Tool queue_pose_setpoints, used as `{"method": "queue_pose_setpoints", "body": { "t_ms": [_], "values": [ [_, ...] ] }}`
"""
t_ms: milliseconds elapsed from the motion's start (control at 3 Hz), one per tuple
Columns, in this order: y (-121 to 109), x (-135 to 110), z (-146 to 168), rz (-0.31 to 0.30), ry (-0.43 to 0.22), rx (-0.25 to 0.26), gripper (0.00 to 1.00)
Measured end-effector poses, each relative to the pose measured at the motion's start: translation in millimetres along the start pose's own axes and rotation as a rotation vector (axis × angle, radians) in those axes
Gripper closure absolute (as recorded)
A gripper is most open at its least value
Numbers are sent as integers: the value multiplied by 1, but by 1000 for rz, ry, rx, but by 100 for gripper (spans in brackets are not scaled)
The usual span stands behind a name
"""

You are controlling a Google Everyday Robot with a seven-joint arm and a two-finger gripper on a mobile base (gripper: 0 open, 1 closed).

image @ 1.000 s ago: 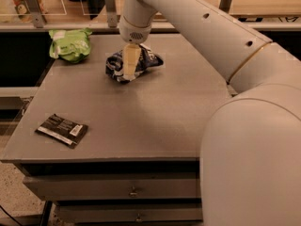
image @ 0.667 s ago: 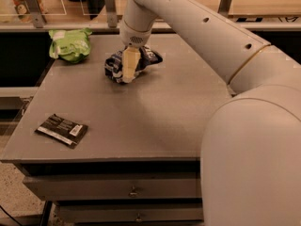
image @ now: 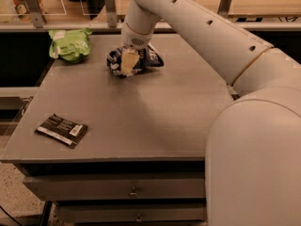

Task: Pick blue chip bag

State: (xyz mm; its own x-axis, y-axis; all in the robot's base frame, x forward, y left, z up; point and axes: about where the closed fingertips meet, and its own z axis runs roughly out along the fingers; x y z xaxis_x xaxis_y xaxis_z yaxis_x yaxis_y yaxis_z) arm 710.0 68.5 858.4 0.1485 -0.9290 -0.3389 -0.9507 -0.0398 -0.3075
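The blue chip bag (image: 150,56), crumpled dark blue foil with white patches, lies on the grey table (image: 155,112) near its far edge. My gripper (image: 128,63) comes down from the white arm (image: 188,18) onto the bag's left half and covers its middle. The bag rests on the table top.
A light green bag (image: 70,44) lies at the far left corner of the table. A flat black packet with a white label (image: 62,129) lies near the front left edge. A rail with glass panels (image: 56,4) runs behind the table. Drawers (image: 134,190) sit under the table front.
My gripper has shifted slightly down onto the blue chip bag. The bag has stayed in place on the table.
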Motion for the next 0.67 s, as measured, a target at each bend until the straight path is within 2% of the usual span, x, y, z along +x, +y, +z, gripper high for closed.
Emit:
{"method": "queue_pose_setpoints", "body": {
  "t_ms": [333, 667],
  "values": [
    [-3, 0, -7, 44, 10, 45, 65],
    [-7, -5, -25, 77, -41, 97, 87]
  ]
}}
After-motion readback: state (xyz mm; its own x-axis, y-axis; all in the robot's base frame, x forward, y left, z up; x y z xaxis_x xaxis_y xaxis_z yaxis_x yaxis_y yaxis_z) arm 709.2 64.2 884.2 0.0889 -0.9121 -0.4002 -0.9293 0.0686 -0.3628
